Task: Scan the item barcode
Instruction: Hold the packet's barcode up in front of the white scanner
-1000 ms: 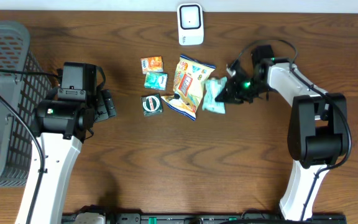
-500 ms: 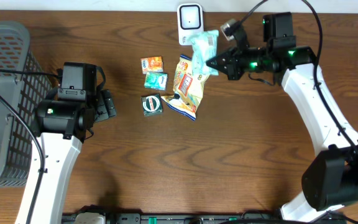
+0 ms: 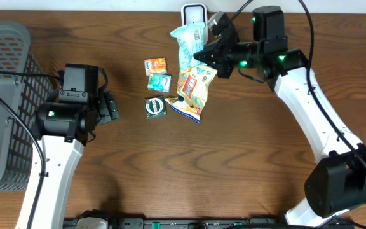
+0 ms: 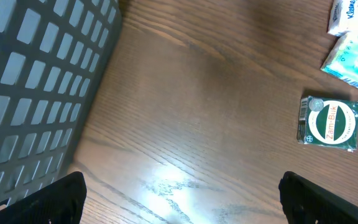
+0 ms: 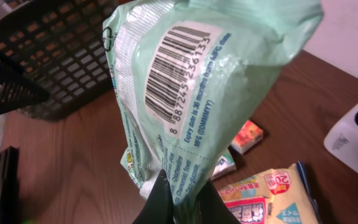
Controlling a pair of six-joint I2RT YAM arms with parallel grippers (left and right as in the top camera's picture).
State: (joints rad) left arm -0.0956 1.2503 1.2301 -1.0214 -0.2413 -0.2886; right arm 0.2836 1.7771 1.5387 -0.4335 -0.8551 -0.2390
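We clamp the green packet [image 3: 187, 43] in our right gripper [image 3: 205, 56] to present its barcode [image 5: 178, 70] to the scanner [image 3: 194, 10]; our left gripper [image 3: 111, 107] idles open.

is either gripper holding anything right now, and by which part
The right gripper pinches the pale green packet at the end opposite its barcode. The left gripper is open, holding nothing.

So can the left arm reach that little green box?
Probably yes. The left fingers are open and face the green box, and only bare table lies between them, so nothing seems to block the way.
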